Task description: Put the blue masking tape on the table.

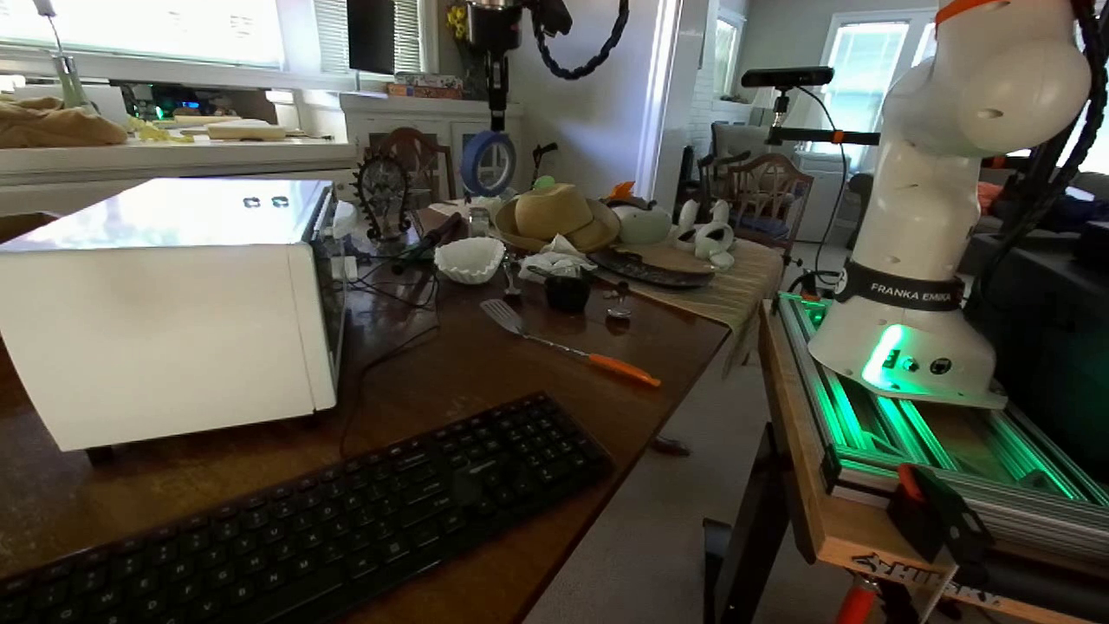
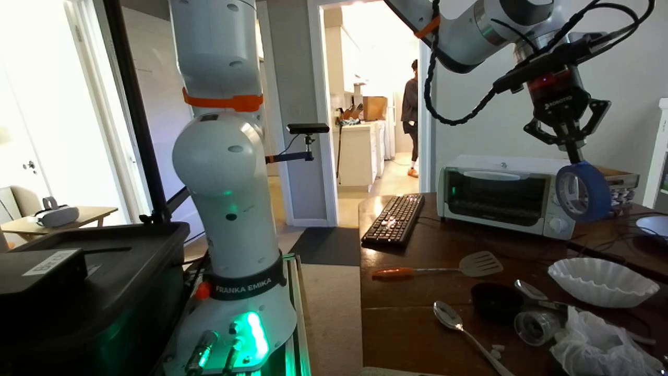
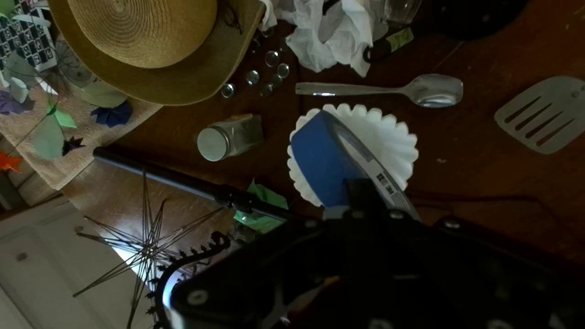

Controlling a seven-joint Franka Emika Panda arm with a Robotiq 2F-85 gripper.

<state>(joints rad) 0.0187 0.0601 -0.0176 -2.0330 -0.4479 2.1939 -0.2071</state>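
Observation:
The blue masking tape (image 1: 471, 165) hangs in the air in both exterior views, well above the dark brown table (image 1: 416, 373). It is a blue roll, hanging upright on edge below my gripper (image 1: 497, 121). In an exterior view, the gripper (image 2: 575, 155) points down with its fingers closed on the top of the tape (image 2: 596, 194). In the wrist view, the gripper (image 3: 358, 194) is shut on the rim of the tape (image 3: 317, 155); the far finger is hidden. From there, the tape covers part of a white fluted bowl (image 3: 386, 137).
A white toaster oven (image 1: 165, 338) and black keyboard (image 1: 346, 511) stand on the table. An orange-handled spatula (image 2: 480, 263), spoon (image 2: 449, 316), black cup (image 2: 496, 300) and crumpled white tissue (image 2: 600, 339) lie nearby. A glass jar (image 3: 233, 136), straw hat (image 3: 137, 36) and black rod (image 3: 169, 180) are also there.

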